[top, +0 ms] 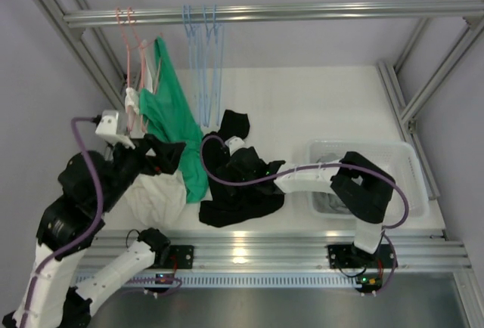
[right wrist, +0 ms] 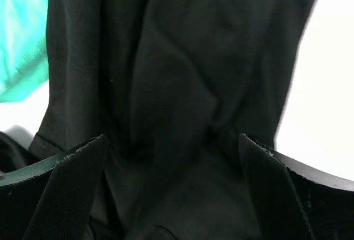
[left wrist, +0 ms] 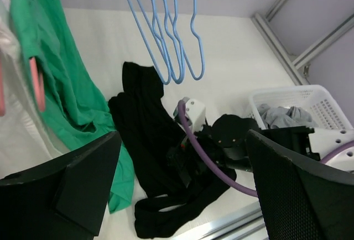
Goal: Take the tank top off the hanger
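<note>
Left hand [left wrist: 182, 139], fingers apart, has the green tank top [left wrist: 61, 79] hanging from a pink hanger [left wrist: 37, 85] just beside it; right hand [right wrist: 172, 140], also spread, hovers over a black garment [right wrist: 166, 57]. Best approach: pinch a strap, slide it off.

Green tank top [top: 174, 112], blue hangers [top: 204, 71]
</note>
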